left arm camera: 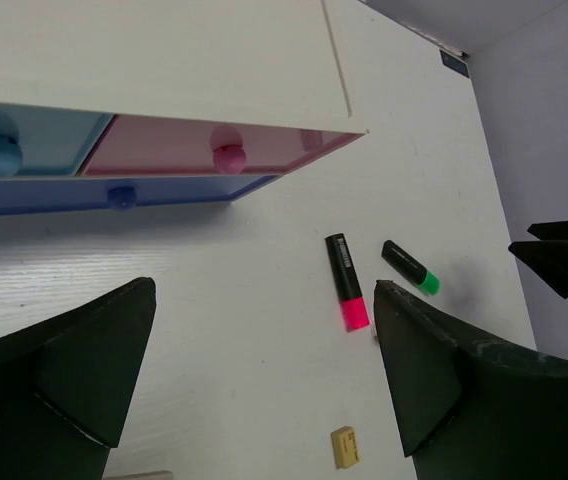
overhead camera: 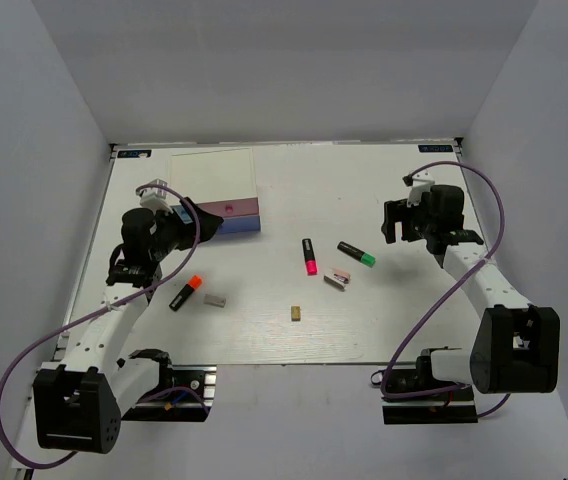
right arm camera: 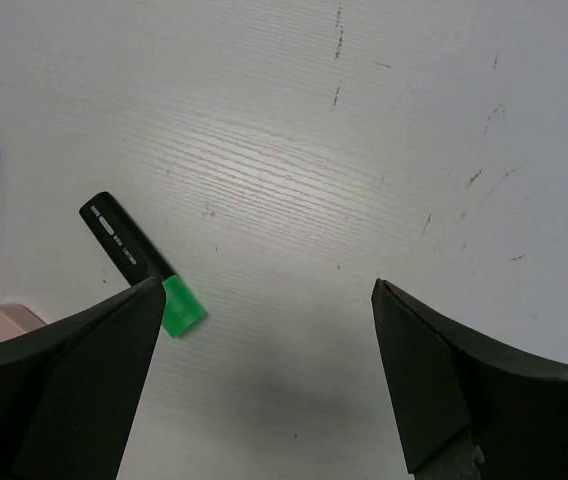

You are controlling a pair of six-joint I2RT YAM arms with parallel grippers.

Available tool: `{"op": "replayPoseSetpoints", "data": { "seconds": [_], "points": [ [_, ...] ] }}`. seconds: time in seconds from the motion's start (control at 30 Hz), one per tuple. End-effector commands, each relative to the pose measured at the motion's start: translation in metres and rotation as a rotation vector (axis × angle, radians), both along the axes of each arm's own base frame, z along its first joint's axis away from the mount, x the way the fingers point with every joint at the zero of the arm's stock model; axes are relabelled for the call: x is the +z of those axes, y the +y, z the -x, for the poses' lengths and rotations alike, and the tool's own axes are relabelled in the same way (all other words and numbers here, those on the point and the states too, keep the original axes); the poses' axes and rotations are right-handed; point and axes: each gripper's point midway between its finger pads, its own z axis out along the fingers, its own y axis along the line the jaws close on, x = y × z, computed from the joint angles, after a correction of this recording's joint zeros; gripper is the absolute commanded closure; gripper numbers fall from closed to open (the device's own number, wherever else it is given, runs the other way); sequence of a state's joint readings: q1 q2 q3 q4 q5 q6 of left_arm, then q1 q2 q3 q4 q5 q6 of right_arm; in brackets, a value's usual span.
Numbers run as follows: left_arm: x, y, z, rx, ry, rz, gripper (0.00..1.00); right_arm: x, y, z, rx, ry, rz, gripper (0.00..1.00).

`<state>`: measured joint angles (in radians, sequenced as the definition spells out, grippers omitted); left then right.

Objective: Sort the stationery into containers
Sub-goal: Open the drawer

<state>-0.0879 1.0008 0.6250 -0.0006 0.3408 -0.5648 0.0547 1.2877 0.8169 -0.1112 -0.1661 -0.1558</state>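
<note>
Green-capped highlighter [right arm camera: 131, 247]: flat on table [right arm camera: 384, 140], just left of right gripper [right arm camera: 266, 292], long axis diagonal, cap end toward the jaws. Far from left gripper [left arm camera: 264, 292]. Both jaw pairs spread wide, holding nothing.

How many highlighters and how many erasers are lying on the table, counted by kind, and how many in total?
Highlighters: 3 (orange-capped highlighter, pink-capped highlighter, green-capped highlighter)
Erasers: 2 (grey-white eraser, tan eraser)
Total: 5
</note>
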Motion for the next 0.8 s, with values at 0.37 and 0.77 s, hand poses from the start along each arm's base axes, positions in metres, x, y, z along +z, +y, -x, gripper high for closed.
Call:
{"op": "replayPoseSetpoints", "data": {
  "seconds": [0.37, 0.77],
  "points": [
    [-0.015, 0.005, -0.004, 0.068, 0.041, 0.029, 0.04, 0.012, 0.027, 0.02, 0.342, -0.025, 0.064, 0.1],
    [-0.056, 0.068, -0.016, 0.361, 0.191, -0.127, 0.59, -0.003, 0.045, 0.031, 0.491, 0.049, 0.016, 0.1]
  ]
}}
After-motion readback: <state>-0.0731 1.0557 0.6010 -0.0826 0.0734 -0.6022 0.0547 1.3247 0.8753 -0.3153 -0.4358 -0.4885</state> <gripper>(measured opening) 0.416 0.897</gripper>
